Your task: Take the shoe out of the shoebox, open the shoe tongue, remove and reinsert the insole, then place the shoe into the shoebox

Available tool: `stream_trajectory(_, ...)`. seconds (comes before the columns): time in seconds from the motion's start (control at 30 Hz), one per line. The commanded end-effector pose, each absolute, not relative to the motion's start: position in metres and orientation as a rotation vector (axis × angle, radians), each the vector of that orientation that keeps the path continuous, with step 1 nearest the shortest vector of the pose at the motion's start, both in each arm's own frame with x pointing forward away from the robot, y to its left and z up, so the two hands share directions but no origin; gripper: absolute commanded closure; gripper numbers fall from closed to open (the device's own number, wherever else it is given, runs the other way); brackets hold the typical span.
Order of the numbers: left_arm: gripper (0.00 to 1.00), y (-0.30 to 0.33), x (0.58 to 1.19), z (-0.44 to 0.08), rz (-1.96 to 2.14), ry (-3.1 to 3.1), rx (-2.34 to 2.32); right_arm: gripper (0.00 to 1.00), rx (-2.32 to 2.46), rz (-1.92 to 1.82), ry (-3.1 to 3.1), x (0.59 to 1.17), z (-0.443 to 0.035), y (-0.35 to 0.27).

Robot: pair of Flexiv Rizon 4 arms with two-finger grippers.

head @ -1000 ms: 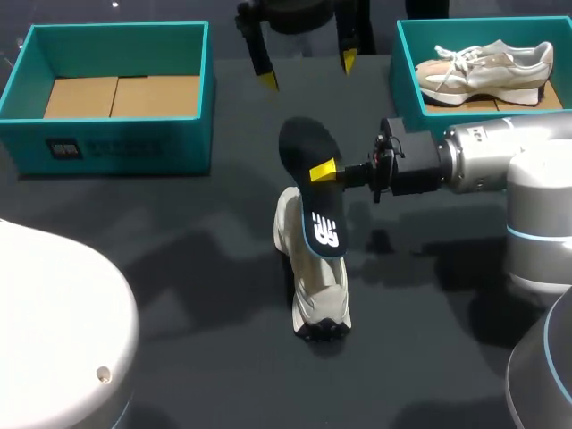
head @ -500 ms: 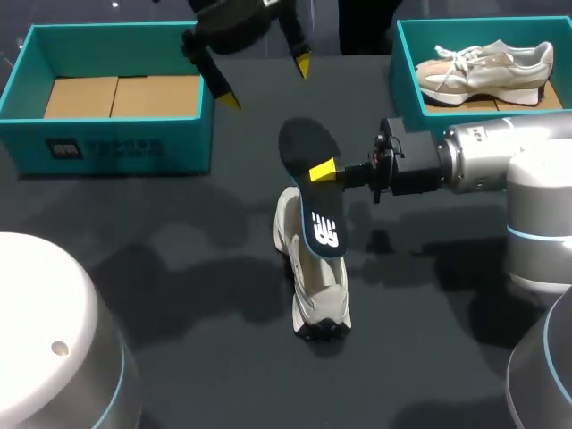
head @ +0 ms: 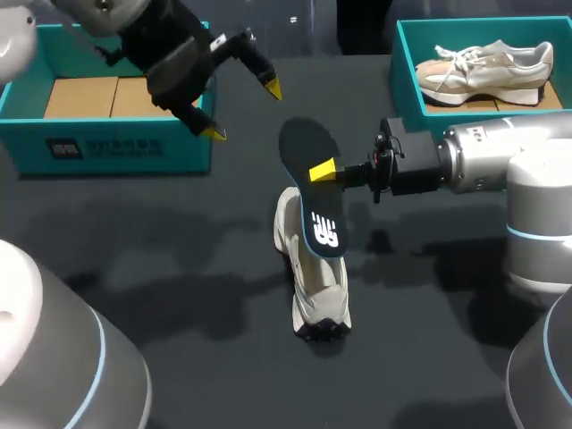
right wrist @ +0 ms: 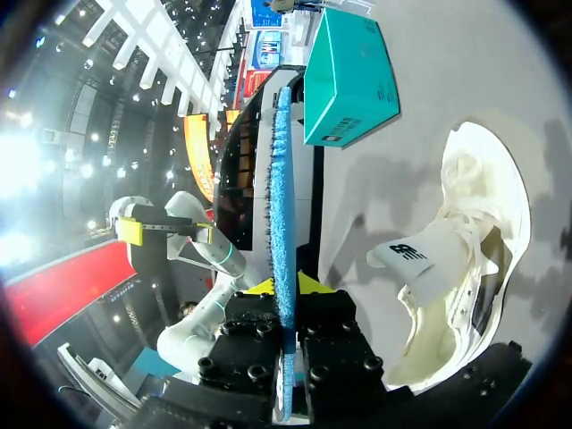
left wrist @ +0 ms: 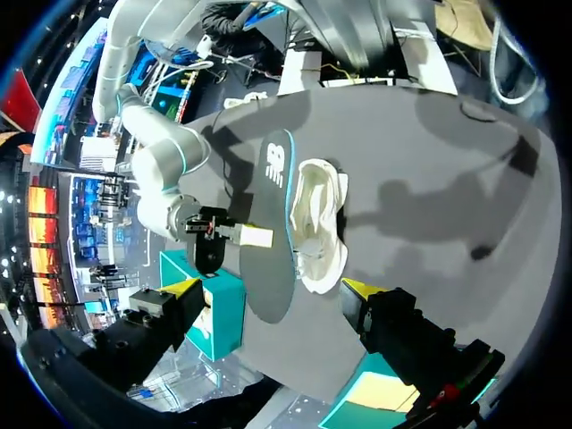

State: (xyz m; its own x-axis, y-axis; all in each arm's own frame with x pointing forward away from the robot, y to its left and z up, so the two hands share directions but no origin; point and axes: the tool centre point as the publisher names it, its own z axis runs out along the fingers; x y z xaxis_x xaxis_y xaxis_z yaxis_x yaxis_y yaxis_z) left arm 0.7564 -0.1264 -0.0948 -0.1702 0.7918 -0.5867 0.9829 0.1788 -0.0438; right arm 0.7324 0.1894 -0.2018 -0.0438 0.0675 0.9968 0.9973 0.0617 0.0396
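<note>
Shoe is found out of the empty shoebox, resting near the middle of the table with its tongue lifted. Its insole is held above it, pinched by the right gripper. Reinsertion and boxing are judged still to be done. Since the earlier frame the left gripper, fingers spread and empty, has been swung toward the far-left corner; the rest is unchanged.

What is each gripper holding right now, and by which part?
The right gripper is shut on the black insole, pinching one long side edge near mid-length. The left gripper is open and holds nothing.
</note>
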Motion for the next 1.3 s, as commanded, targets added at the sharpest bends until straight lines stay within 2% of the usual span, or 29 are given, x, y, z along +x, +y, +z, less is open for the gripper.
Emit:
stream_trajectory(0.03,0.0,-0.106,0.747,-0.1,-0.911,1.504,1.231,1.0,-1.197,-1.161,-1.319,0.732,-0.202,0.191)
stream_trajectory(0.4,0.0,-0.106,0.747,-0.1,-0.911,1.504,1.231,1.0,-1.197,-1.161,-1.319,0.732,-0.202,0.191)
stream_trajectory(0.73,0.0,-0.105,0.769,-0.129,-0.985,1.44,1.189,1.0,-1.197,-1.161,-1.319,0.732,-0.202,0.191)
stream_trajectory(1.07,0.0,-0.105,0.771,-0.13,-0.997,1.439,1.209,1.0,-1.197,-1.161,-1.319,0.732,-0.202,0.191)
stream_trajectory(1.3,0.0,-0.126,0.773,-0.15,-1.006,1.483,1.175,1.0,-1.178,-1.207,-1.259,0.736,-0.197,0.19)
